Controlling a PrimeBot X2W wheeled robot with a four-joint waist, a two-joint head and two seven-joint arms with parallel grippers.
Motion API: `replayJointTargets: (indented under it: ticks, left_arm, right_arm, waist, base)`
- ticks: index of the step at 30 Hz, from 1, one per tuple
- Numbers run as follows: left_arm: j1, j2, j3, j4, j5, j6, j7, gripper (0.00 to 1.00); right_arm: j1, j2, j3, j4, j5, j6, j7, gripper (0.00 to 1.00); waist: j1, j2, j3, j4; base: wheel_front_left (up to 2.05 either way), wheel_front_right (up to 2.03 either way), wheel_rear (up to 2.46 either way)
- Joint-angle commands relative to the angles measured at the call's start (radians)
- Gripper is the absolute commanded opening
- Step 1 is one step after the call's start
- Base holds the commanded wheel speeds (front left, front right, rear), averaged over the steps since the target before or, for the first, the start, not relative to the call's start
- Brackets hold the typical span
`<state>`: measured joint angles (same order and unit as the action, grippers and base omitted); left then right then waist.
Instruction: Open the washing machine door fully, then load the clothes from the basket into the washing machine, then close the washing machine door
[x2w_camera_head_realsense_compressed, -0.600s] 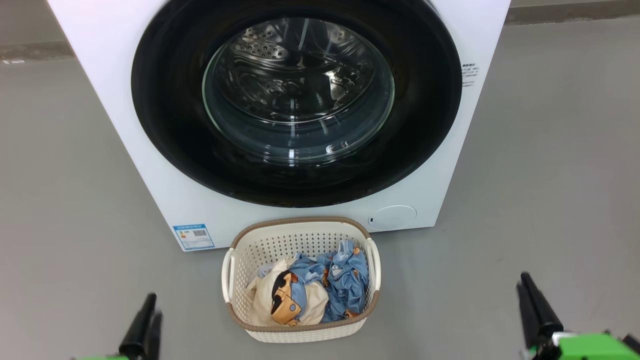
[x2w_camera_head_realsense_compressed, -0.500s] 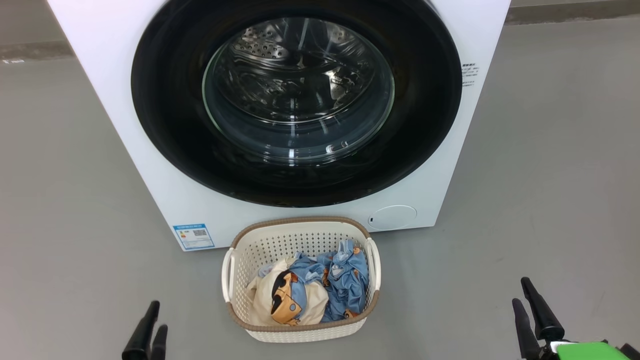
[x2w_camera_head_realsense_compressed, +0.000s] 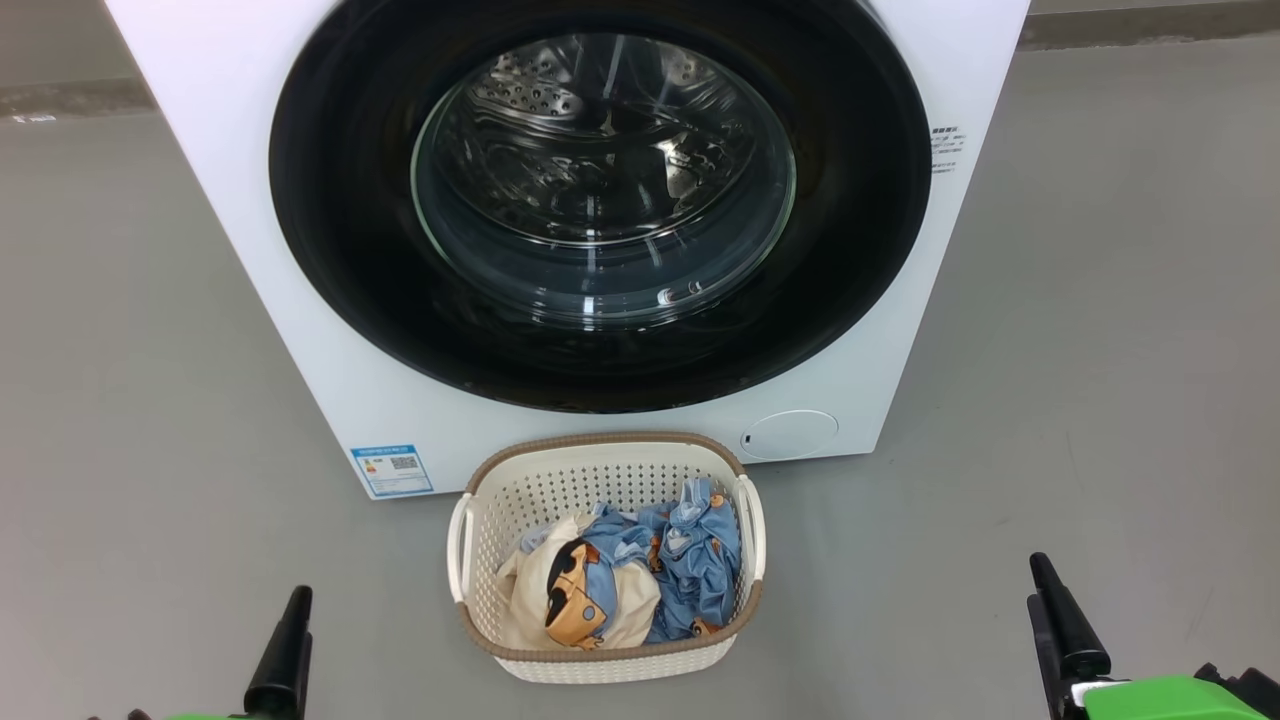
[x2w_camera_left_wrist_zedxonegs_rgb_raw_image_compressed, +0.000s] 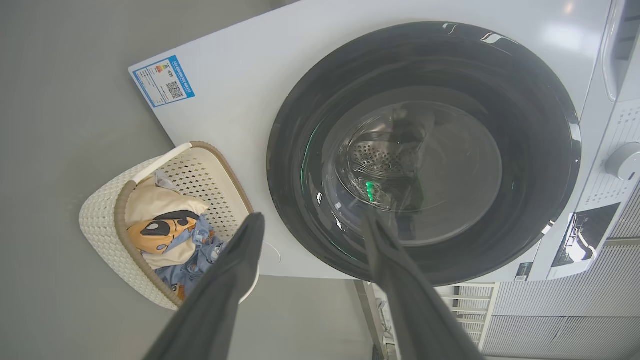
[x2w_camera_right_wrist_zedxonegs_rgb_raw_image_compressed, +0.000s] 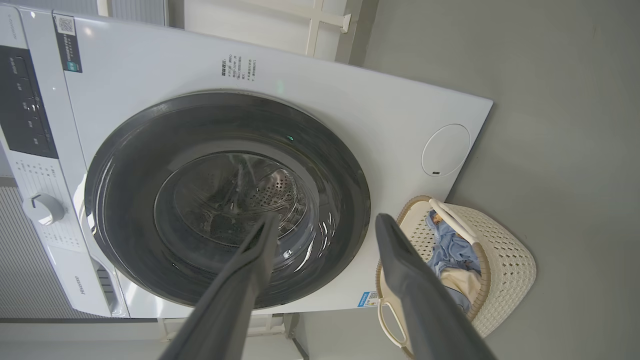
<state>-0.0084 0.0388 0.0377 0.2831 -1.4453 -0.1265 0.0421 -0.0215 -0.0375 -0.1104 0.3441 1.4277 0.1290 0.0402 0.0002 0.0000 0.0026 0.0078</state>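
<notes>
The white washing machine (x2w_camera_head_realsense_compressed: 250, 250) stands in front of me, and its round glossy black door (x2w_camera_head_realsense_compressed: 350, 250) lies shut against the front. Through the glass porthole (x2w_camera_head_realsense_compressed: 600, 190) I see the steel drum. The cream basket (x2w_camera_head_realsense_compressed: 600, 665) sits on the floor right before the machine, holding the clothes (x2w_camera_head_realsense_compressed: 690, 560): light blue bear-print fabric and a cream piece (x2w_camera_head_realsense_compressed: 530, 590). My left gripper (x2w_camera_head_realsense_compressed: 297, 610) and right gripper (x2w_camera_head_realsense_compressed: 1040, 585) hover low on either side of the basket, well short of the door. In the wrist views the left gripper (x2w_camera_left_wrist_zedxonegs_rgb_raw_image_compressed: 312, 220) and right gripper (x2w_camera_right_wrist_zedxonegs_rgb_raw_image_compressed: 326, 220) stand open and empty.
Grey floor (x2w_camera_head_realsense_compressed: 1100, 350) spreads on both sides of the machine. A blue label (x2w_camera_head_realsense_compressed: 392, 470) and a round service cover (x2w_camera_head_realsense_compressed: 790, 435) mark its lower front. A control panel with a dial (x2w_camera_right_wrist_zedxonegs_rgb_raw_image_compressed: 44, 209) runs along the machine's top. White slatted panels (x2w_camera_left_wrist_zedxonegs_rgb_raw_image_compressed: 550, 310) stand beside it.
The head view has shifted slightly. Both grippers have wavered a little at the bottom of the view and opened wider. Door, basket and clothes are unchanged.
</notes>
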Motion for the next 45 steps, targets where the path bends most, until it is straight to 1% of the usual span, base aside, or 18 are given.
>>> replayJointTargets:
  ticks: [1, 11, 21, 45]
  left_arm:
    - [-0.029, 0.022, 0.006, -0.034, 0.028, -0.002, -0.014, 1.00]
    - [-0.026, 0.025, 0.010, -0.051, 0.174, -0.002, -0.043, 1.00]
    - [-0.020, 0.030, 0.012, -0.059, 0.314, -0.002, -0.072, 1.00]
    - [-0.013, 0.050, -0.001, -0.100, 0.569, -0.003, -0.140, 1.00]
  right_arm:
    - [-0.039, -0.013, 0.011, -0.025, -0.028, 0.000, -0.012, 1.00]
    - [-0.050, -0.024, 0.035, -0.017, -0.170, 0.001, -0.041, 1.00]
    - [-0.061, -0.039, 0.062, -0.005, -0.279, 0.001, -0.071, 1.00]
    - [-0.078, -0.067, 0.101, 0.006, -0.526, 0.001, -0.138, 1.00]
  waist:
    - [-0.0001, 0.0000, 0.000, 0.000]
    - [-0.0001, 0.0000, 0.000, 0.002]
    - [-0.0001, 0.0000, -0.004, 0.002]
    - [-0.0001, 0.0000, -0.005, 0.005]
  base:
    - [0.00, 0.00, 0.00]
    - [0.00, 0.00, 0.00]
    - [0.00, 0.00, 0.00]
    - [0.00, 0.00, 0.00]
